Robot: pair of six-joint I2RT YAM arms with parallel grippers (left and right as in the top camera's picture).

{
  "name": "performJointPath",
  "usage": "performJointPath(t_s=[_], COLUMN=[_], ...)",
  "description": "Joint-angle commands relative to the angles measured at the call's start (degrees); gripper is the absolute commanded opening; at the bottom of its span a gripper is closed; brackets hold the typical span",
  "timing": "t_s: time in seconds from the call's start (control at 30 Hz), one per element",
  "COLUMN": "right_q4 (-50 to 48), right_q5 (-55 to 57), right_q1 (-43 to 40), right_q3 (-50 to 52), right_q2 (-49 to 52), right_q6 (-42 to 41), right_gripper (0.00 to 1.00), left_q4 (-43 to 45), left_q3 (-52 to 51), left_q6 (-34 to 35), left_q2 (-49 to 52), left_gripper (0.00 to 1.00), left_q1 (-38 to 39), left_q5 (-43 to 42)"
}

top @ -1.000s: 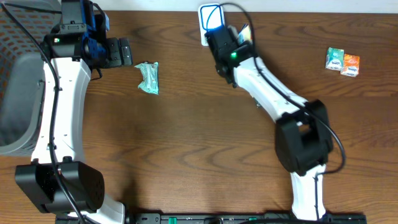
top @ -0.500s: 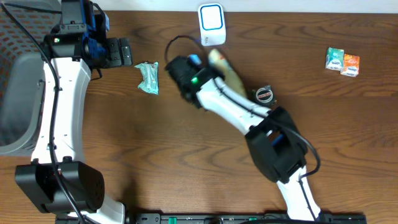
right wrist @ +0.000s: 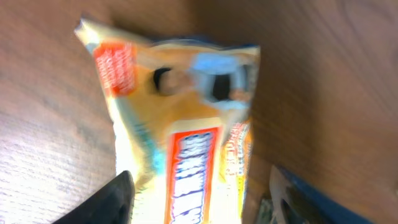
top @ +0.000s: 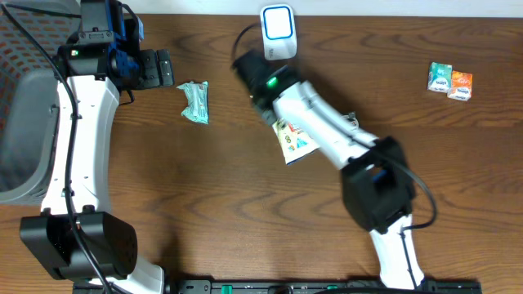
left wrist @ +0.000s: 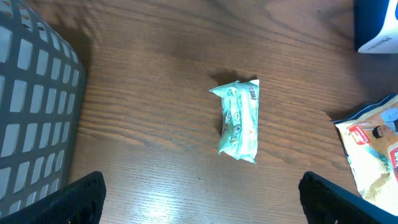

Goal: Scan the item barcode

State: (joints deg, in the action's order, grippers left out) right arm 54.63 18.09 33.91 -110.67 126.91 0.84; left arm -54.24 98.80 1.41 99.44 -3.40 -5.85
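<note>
Right tool (right wrist: 200, 179): fingers spread apart, gripping nothing; one dark finger shows at each lower side of the wrist view.
Snack bag (top: 294, 145): yellow with orange and blue print, lying flat on the desk (top: 204, 180). From overhead it sits behind the right tool, partly under that arm's white forearm. In the right wrist view it fills the space ahead of and between the spread fingers, blurred. Barcode not legible.
Scanner (top: 278, 22): white with a blue-edged face, standing at the far edge of the desk just beyond the right tool; apart from the snack bag.
Left tool (left wrist: 202, 193): fingers fully spread, nothing between them; it hangs above the desk.
Green packet (left wrist: 239, 121): small and crumpled, lying on the desk ahead of the left tool, clear of both fingers.
Basket (left wrist: 37, 112): grey mesh, off to the outer side of the left tool.
Cartons (top: 450, 82): two small ones, green and orange, touching side by side, well apart from both tools.
</note>
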Motion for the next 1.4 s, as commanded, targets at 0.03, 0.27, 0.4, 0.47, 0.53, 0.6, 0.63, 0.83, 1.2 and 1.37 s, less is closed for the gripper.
performJointPath(t_s=[0.03,0.27,0.4,0.47,0.53,0.6,0.63,0.83,1.2,1.37], right_q4=[0.6,-1.5,-6.7,-9.0,-11.2,-13.5,-14.9,-18.5,-17.4,-18.2], right_q5=[-20.4,-27.3,-27.8,-27.7,-27.7,-27.7,-27.7,-27.7,-27.7,-27.7], right_q1=[-7.6,-13.0,-12.6,-12.2,-12.0,-11.7,-11.5,-11.3,-12.1,-12.3], right_q3=[-2.7,4.1,9.6,12.2,14.7,17.2,18.5,23.8,12.9,4.2], right_q2=[-3.7,-2.7,-2.5,-2.5,-2.4,-2.4,-2.4,-2.4,-3.0,-3.0], right_q6=[-2.1,-2.1,-2.1,-2.1,-2.1,-2.4,-2.6,-2.6,-6.0,-6.0], right_gripper=[0.75,0.87,0.9,0.9,0.9,0.89,0.88,0.59,0.01,0.01], left_q4=[-0.4,-0.4,-0.4,-0.3,-0.4,-0.3,-0.4,-0.4,-0.4,-0.4], left_q3=[-0.2,-0.2,-0.2,-0.2,-0.2,-0.2,-0.2,-0.2,-0.2,-0.2], left_q6=[-0.8,-0.8,-0.8,-0.8,-0.8,-0.8,-0.8,-0.8,-0.8,-0.8], left_q2=[-0.1,-0.1,-0.1,-0.1,-0.1,-0.1,-0.1,-0.1,-0.1,-0.1], left_gripper=[0.98,0.98,0.98,0.98,0.98,0.98,0.98,0.98,0.98,0.98], left_q1=[0.1,0.1,0.1,0.1,0.1,0.1,0.1,0.1,0.1,0.1], left_q5=[0.1,0.1,0.1,0.1,0.1,0.1,0.1,0.1,0.1,0.1])
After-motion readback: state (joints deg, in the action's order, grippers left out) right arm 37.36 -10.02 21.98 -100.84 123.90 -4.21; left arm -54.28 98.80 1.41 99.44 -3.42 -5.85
